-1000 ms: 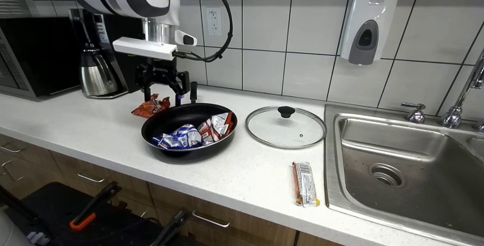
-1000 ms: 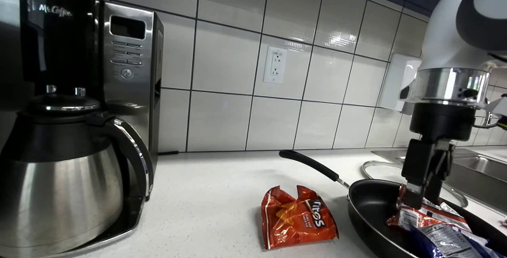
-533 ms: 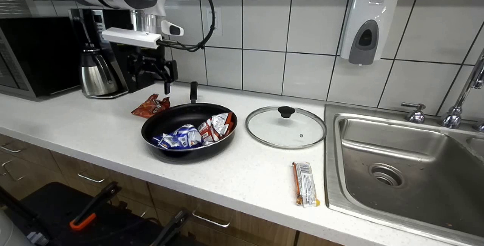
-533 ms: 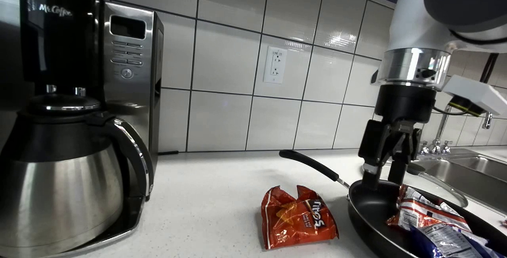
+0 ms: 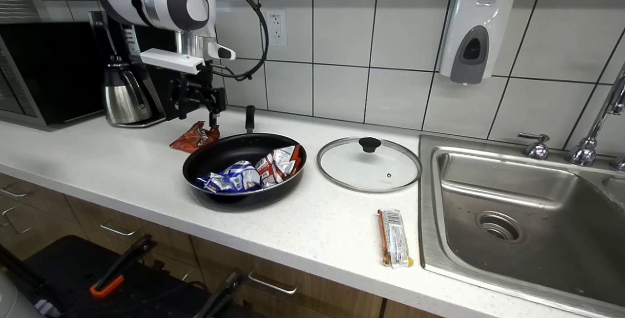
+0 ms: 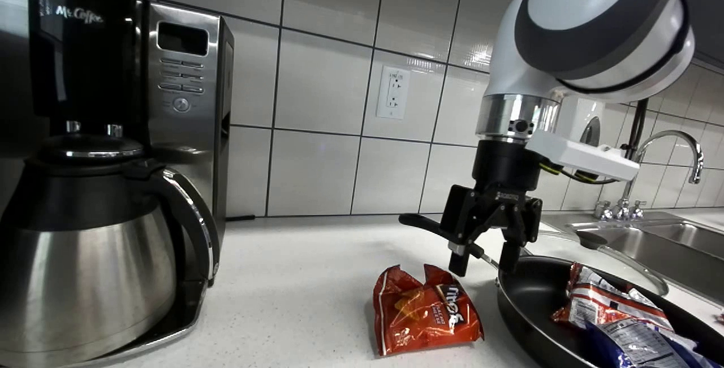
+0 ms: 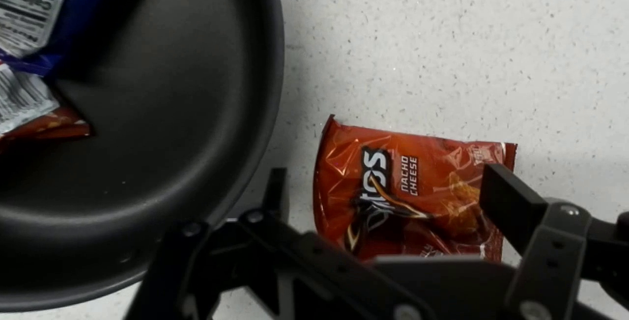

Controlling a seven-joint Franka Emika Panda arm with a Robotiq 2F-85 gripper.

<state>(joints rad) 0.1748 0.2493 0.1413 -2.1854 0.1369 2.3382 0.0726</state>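
Note:
My gripper [image 7: 388, 193] is open and empty above an orange-red Doritos bag [image 7: 408, 182] lying on the white counter. In the wrist view the left finger stands over the gap between bag and pan, and the right finger overlaps the bag's far end. The gripper [image 6: 485, 260] hangs above and beside the bag [image 6: 427, 317] in an exterior view; the gripper [image 5: 197, 116] also shows over the bag [image 5: 193, 139] here. Close beside the bag is a black frying pan [image 5: 234, 147]. It holds a blue bag [image 5: 237, 178] and a red-and-silver bag [image 5: 281, 164].
The pan's handle [image 6: 441, 232] points toward the tiled wall. A glass lid with a black knob [image 5: 369, 144], a wrapped bar [image 5: 394, 237] and a steel sink [image 5: 488, 181] lie beyond the pan. A coffee maker [image 6: 186, 96] and a microwave [image 5: 53, 69] stand on the bag's other side.
The gripper rose from over the pan, moved toward the Doritos bag, turned about its vertical axis and came down slightly. It stayed open. The bags and pan have not moved.

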